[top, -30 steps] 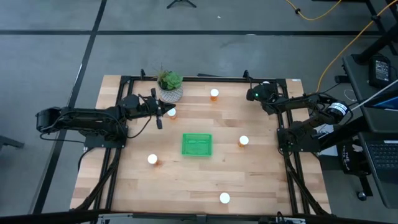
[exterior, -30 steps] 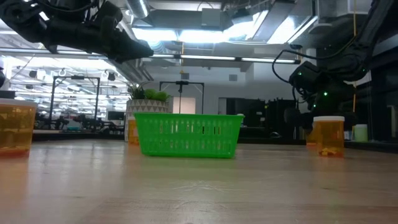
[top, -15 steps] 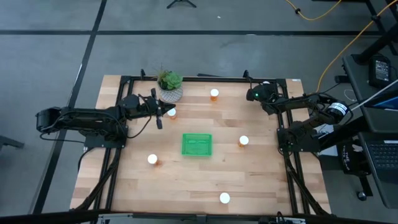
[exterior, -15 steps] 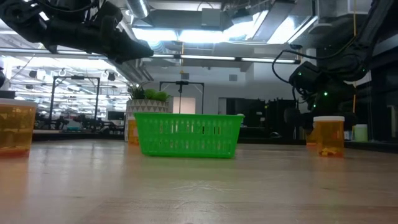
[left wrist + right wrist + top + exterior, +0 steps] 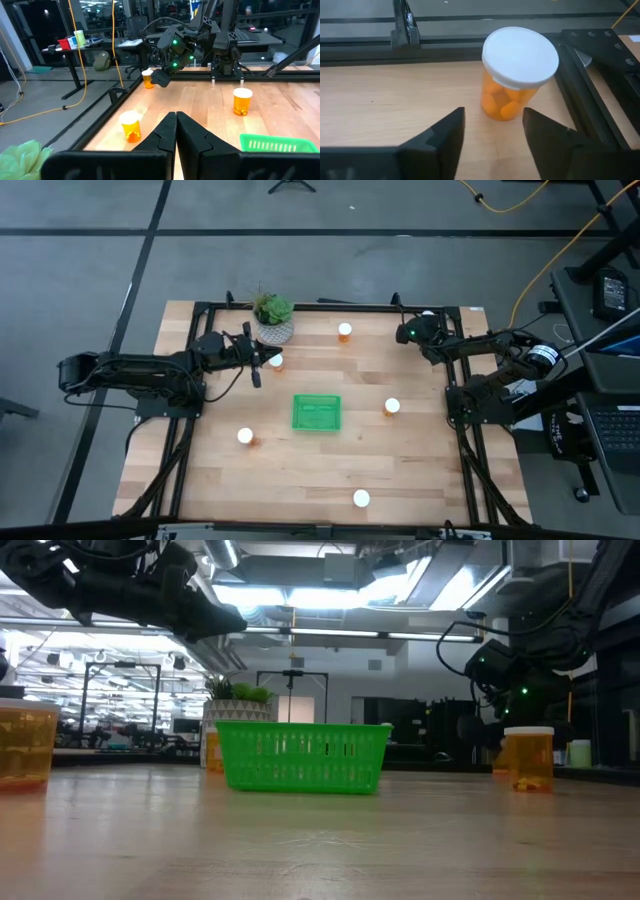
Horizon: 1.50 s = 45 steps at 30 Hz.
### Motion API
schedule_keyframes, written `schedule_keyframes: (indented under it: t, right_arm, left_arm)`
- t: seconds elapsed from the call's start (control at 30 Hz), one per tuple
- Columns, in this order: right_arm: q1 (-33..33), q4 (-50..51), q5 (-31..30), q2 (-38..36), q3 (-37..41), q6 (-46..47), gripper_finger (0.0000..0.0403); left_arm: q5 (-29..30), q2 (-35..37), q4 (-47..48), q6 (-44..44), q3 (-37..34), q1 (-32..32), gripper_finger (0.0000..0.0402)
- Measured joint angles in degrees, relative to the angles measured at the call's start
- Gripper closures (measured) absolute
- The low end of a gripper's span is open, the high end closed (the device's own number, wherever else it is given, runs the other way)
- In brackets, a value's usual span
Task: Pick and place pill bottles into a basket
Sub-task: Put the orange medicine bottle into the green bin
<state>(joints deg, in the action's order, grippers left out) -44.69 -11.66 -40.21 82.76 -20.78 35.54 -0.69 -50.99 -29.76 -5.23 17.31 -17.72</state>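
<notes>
The green basket (image 5: 316,412) sits at the table's middle. Pill bottles stand upright on their bases around it: one (image 5: 345,331) at the far side, one (image 5: 275,362) by the plant, one (image 5: 392,407) right of the basket, one (image 5: 244,436) to the near left and one (image 5: 361,499) near the front edge. Another bottle (image 5: 517,75) stands in the far right corner. My right gripper (image 5: 492,135) is open, its fingers short of this bottle on either side and not touching it. My left gripper (image 5: 176,122) is shut, level above the table, close to the bottle by the plant.
A potted plant (image 5: 272,315) stands at the far edge, just beyond my left gripper. The black frame rail (image 5: 590,75) runs close beside and behind the corner bottle. Bare wood lies between the basket and the near edge.
</notes>
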Motion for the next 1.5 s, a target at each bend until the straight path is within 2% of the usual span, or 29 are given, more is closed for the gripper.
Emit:
schedule_keyframes:
  t: [0.13,0.23,0.5,0.67,0.77,1.03,1.1,1.27,1.5]
  right_arm:
    - [0.79,-0.22,1.56,0.00,0.00,0.26,0.0154]
    - [1.50,-0.24,1.97,0.00,0.00,2.70,0.0138]
    - [5.00,-0.41,1.97,-0.02,-0.43,4.86,0.0143]
    - [7.70,2.06,1.90,-0.02,-5.19,2.80,0.0151]
    - [8.06,8.05,-0.54,-0.02,-9.98,0.20,0.0156]
    - [6.50,24.76,-4.13,-0.02,-19.69,0.80,0.0160]
    - [5.40,27.16,-2.90,-0.02,-20.72,2.05,0.0160]
    - [2.21,35.10,6.03,-0.02,-23.70,4.70,0.0160]
    - [0.16,47.02,6.77,-0.02,-27.97,8.02,0.0160]
  left_arm:
    - [0.00,0.01,0.00,0.00,0.01,0.00,0.0395]
    - [0.00,0.00,0.00,0.00,0.00,-0.01,0.0395]
    - [0.00,-0.01,0.03,0.00,0.01,0.00,0.0395]
    - [0.00,0.01,0.11,0.00,-0.01,0.00,0.0395]
    - [0.02,0.01,0.59,-0.02,-0.01,-0.02,0.0395]
    - [0.01,0.01,1.68,-0.02,0.00,-0.02,0.0395]
    - [0.02,0.01,1.66,-0.02,-0.01,-0.02,0.0395]
    - [0.01,0.01,1.55,-0.02,-0.01,0.00,0.0395]
    - [0.02,0.01,1.59,-0.02,-0.01,0.00,0.0395]
